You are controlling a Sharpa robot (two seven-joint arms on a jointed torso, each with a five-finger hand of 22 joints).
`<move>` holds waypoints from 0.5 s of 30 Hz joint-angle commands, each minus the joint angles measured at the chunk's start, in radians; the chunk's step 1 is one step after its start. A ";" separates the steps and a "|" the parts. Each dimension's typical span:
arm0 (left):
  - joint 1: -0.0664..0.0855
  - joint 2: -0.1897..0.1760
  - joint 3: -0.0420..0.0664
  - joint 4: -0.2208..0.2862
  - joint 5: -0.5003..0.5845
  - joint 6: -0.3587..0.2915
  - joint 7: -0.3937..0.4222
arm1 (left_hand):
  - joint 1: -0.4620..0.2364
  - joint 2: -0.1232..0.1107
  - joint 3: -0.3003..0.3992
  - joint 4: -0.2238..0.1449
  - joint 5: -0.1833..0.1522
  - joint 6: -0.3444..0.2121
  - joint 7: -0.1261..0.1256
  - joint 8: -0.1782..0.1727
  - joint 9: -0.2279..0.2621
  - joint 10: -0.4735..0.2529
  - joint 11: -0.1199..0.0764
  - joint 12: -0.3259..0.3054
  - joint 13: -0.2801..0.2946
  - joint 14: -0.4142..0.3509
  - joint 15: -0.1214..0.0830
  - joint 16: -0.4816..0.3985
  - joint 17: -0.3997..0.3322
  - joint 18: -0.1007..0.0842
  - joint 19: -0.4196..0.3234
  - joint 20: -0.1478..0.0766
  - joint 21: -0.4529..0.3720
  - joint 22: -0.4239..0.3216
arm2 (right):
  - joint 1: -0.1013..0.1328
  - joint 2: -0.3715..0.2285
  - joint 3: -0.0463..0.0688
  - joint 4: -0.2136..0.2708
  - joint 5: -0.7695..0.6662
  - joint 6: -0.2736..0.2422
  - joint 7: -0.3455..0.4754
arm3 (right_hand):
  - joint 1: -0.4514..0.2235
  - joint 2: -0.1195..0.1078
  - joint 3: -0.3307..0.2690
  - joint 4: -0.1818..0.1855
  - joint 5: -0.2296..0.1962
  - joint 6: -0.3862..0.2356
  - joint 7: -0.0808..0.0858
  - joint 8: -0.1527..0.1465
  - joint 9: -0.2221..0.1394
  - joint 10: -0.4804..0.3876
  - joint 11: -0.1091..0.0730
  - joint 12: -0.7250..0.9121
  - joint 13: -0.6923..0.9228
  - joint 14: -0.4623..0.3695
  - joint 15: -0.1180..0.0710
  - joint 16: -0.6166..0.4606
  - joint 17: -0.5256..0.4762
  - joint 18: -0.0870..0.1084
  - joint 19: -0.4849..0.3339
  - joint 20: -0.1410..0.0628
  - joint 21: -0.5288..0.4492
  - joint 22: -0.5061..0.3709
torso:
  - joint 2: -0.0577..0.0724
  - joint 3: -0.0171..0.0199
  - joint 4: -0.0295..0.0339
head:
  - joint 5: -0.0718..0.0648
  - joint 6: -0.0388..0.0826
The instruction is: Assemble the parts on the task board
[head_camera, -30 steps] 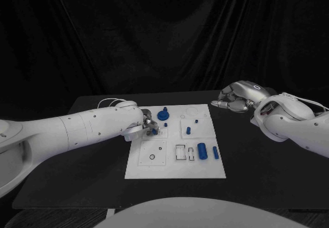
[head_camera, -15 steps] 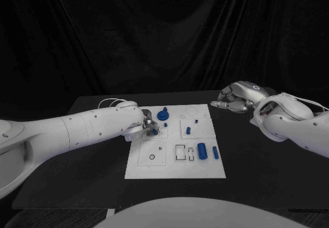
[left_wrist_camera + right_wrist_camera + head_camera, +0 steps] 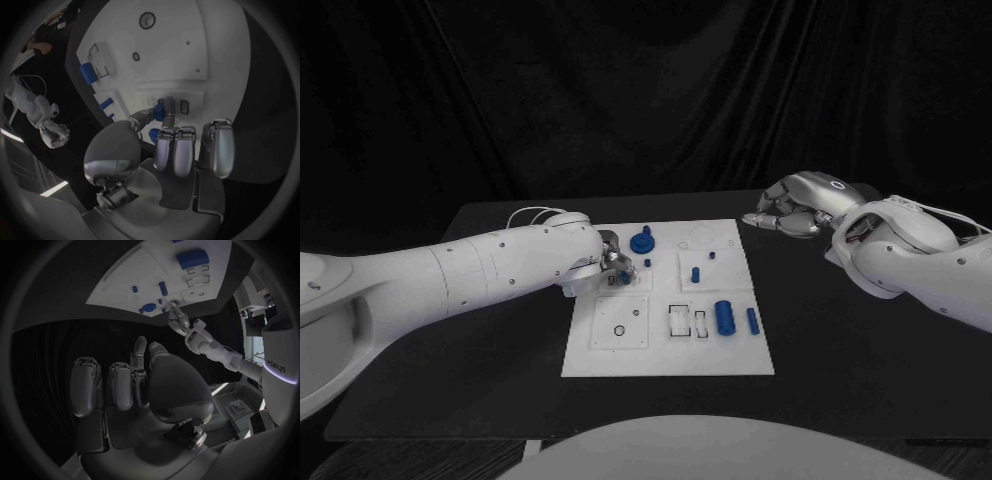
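The white task board (image 3: pixel 668 345) lies in the middle of the black table. My left hand (image 3: pixel 612 266) is over the board's left edge and pinches a small blue part (image 3: pixel 159 113) between thumb and finger, just above the rectangular slots (image 3: pixel 184 106). A blue gear-shaped part (image 3: pixel 643 241) stands beyond that hand. Small blue pegs (image 3: pixel 695 272) stand mid-board. A thick blue cylinder (image 3: pixel 726 317) and a thinner one (image 3: pixel 753 320) lie near the right edge. My right hand (image 3: pixel 790 215) hovers off the board's far right corner, fingers (image 3: pixel 119 385) curled in on nothing.
The black table (image 3: pixel 848 350) runs on to the right of the board and in front of it. My left forearm (image 3: pixel 473 275) crosses the table's left side. A black curtain hangs behind the table.
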 commanded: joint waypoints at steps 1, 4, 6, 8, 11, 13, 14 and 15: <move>-0.019 0.005 -0.009 0.004 0.007 0.050 0.003 | -0.002 0.006 0.009 -0.006 -0.004 -0.007 -0.003 -0.005 -0.002 0.100 -0.005 0.004 0.263 0.107 -0.005 0.003 0.263 0.002 -0.009 -0.001 -0.004 0.142 | -0.004 -0.001 0.001 -0.001 -0.002 0.005 -0.019 | 0.007 0.002 0.006 -0.001 0.006 -0.006 0.002 -0.006 0.001 0.105 0.005 0.004 0.263 0.069 0.005 -0.005 0.072 0.007 0.031 0.001 -0.006 0.201 | 0.000 -0.0001 0.0000 | -0.001 0.000; -0.020 0.004 -0.009 0.007 0.007 0.054 0.003 | -0.002 0.006 0.009 -0.006 -0.006 -0.008 -0.002 -0.006 -0.001 0.100 -0.005 0.004 0.263 0.107 -0.005 0.003 0.263 0.002 -0.008 -0.001 -0.003 0.142 | -0.005 -0.001 0.001 -0.001 -0.002 0.005 -0.020 | 0.007 0.002 0.006 -0.001 0.006 -0.006 0.002 -0.006 0.001 0.105 0.005 0.004 0.263 0.069 0.005 -0.005 0.072 0.007 0.031 0.001 -0.006 0.201 | 0.000 -0.0005 0.0000 | 0.000 0.000; -0.021 0.004 -0.009 0.009 0.007 0.056 0.003 | -0.002 0.006 0.009 -0.006 -0.006 -0.008 -0.002 -0.006 -0.001 0.100 -0.005 0.004 0.263 0.107 -0.005 0.003 0.263 0.002 -0.008 -0.001 -0.003 0.142 | -0.006 -0.001 0.001 -0.002 -0.002 0.006 -0.020 | 0.007 0.002 0.006 0.000 0.007 -0.006 0.003 -0.008 0.003 0.105 0.005 0.004 0.263 0.069 0.005 -0.007 0.069 0.007 0.031 0.001 -0.008 0.201 | 0.001 -0.0006 -0.0003 | 0.001 0.000; -0.022 0.004 -0.009 0.009 0.007 0.058 0.003 | -0.002 0.006 0.009 -0.006 -0.006 -0.008 -0.002 -0.006 -0.001 0.100 -0.005 0.004 0.263 0.107 -0.005 0.003 0.263 0.002 -0.008 -0.001 -0.003 0.142 | -0.007 -0.001 0.001 -0.002 -0.002 0.006 -0.021 | 0.007 0.002 0.006 0.000 0.007 -0.006 0.003 -0.008 0.003 0.105 0.005 0.004 0.263 0.069 0.005 -0.007 0.069 0.007 0.031 0.001 -0.008 0.201 | 0.001 -0.0005 -0.0002 | 0.001 0.000; -0.022 0.005 -0.009 0.008 0.007 0.060 0.003 | -0.001 0.005 0.009 -0.007 -0.007 -0.009 -0.002 -0.006 -0.001 0.100 -0.005 0.004 0.263 0.107 -0.005 0.003 0.263 0.002 -0.010 0.000 -0.005 0.141 | -0.007 -0.002 0.001 -0.001 -0.002 0.006 -0.022 | 0.007 0.002 0.006 0.000 0.007 -0.006 0.003 -0.008 0.003 0.105 0.005 0.004 0.263 0.069 0.005 -0.007 0.069 0.007 0.031 0.001 -0.008 0.201 | 0.001 -0.0002 -0.0002 | -0.001 0.000; -0.023 0.005 -0.009 0.008 0.007 0.061 0.003 | -0.001 0.005 0.009 -0.007 -0.008 -0.009 -0.002 -0.006 -0.001 0.100 -0.005 0.004 0.263 0.107 -0.005 0.003 0.263 0.002 -0.010 0.000 -0.005 0.141 | -0.008 -0.003 0.001 -0.001 -0.002 0.006 -0.023 | 0.007 0.003 0.006 0.000 0.007 -0.006 0.003 -0.009 0.003 0.105 0.006 0.004 0.263 0.069 0.005 -0.007 0.069 0.007 0.031 0.001 -0.008 0.200 | 0.000 -0.0001 0.0001 | -0.003 0.000; -0.023 0.005 -0.009 0.008 0.007 0.062 0.003 | -0.001 0.004 0.009 -0.008 -0.009 -0.009 -0.002 -0.007 -0.001 0.100 -0.005 0.004 0.263 0.107 -0.005 0.003 0.263 0.002 -0.010 0.000 -0.006 0.140 | -0.008 -0.003 0.001 -0.001 -0.002 0.007 -0.024 | 0.007 0.003 0.006 0.000 0.007 -0.006 0.003 -0.009 0.003 0.105 0.006 0.004 0.263 0.069 0.005 -0.007 0.069 0.007 0.031 0.001 -0.008 0.200 | 0.000 -0.0002 0.0001 | -0.003 0.000; -0.023 0.005 -0.009 0.009 0.007 0.062 0.003 | -0.001 0.004 0.009 -0.008 -0.009 -0.009 -0.002 -0.007 -0.001 0.100 -0.005 0.004 0.263 0.107 -0.005 0.003 0.263 0.002 -0.010 0.000 -0.006 0.140 | -0.008 -0.004 0.001 -0.001 -0.002 0.007 -0.024 | 0.007 0.003 0.006 0.000 0.007 -0.006 0.003 -0.009 0.003 0.105 0.006 0.004 0.263 0.069 0.005 -0.007 0.069 0.007 0.031 0.001 -0.008 0.200 | 0.000 -0.0002 0.0002 | -0.004 0.000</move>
